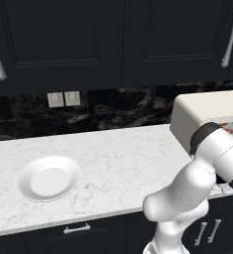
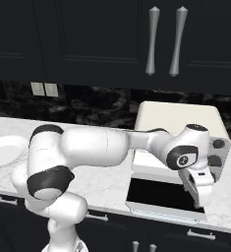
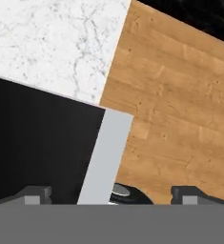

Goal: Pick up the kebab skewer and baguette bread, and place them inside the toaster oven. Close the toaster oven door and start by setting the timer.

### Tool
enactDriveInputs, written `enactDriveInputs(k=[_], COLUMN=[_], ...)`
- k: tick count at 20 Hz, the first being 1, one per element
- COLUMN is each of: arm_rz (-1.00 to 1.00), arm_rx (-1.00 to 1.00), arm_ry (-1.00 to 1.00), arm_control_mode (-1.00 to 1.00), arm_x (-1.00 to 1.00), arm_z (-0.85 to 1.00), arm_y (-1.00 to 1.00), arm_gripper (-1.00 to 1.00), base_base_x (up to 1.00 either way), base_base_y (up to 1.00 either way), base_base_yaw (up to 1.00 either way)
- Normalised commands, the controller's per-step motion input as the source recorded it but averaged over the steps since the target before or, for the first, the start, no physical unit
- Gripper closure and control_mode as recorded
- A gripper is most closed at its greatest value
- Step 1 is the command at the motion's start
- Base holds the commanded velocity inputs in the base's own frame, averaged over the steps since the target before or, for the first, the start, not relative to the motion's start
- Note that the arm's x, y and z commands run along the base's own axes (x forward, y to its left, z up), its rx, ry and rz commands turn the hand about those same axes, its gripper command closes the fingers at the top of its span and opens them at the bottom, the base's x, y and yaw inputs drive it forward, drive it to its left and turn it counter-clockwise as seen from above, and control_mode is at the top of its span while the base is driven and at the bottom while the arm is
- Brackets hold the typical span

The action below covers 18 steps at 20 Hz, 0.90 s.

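Observation:
The cream-white toaster oven (image 2: 178, 120) stands at the right end of the counter, and in the left base view the toaster oven (image 1: 209, 111) sits behind my arm. Its door (image 2: 158, 194) lies folded down flat, dark glass up. My gripper (image 2: 201, 193) hangs open over the door's right front corner, pointing down, with the door's edge between its fingers. In the hand view the gripper (image 3: 113, 198) straddles the door's pale edge strip (image 3: 104, 152), with dark glass (image 3: 37, 143) to one side. A small reddish bit (image 1: 230, 130) shows in the oven's mouth; I cannot tell what it is. The kebab skewer and baguette are otherwise hidden.
A white plate (image 1: 48, 177) sits bare on the marble counter (image 1: 123, 163) at the left; the plate (image 2: 4, 150) is far from the gripper. Dark cabinets with silver handles (image 2: 154, 42) hang above. Wood floor (image 3: 180, 109) shows past the counter's edge.

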Motion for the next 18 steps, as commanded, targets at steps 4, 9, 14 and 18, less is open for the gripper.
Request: enactDriveInputs(k=[4, 9, 14, 18], arm_rz=[0.37, 0.47, 0.45, 0.44], arm_rx=[0.0, 0.0, 0.0, 0.06], arm_ry=[0.0, 0.0, 0.0, 0.03], arm_control_mode=[-1.0, -1.0, -1.0, -1.0], arm_x=[-0.95, -0.9, -0.6, -0.01], arm_z=[0.0, 0.0, 0.0, -0.18], arm_y=[0.69, 0.59, 0.72, 0.64], arm_gripper=[-1.0, -1.0, -1.0, -1.0], base_base_x=[0.0, 0.0, 0.0, 0.0], base_base_y=[0.0, 0.0, 0.0, 0.0], base_base_yaw=[0.0, 0.0, 0.0, 0.0])
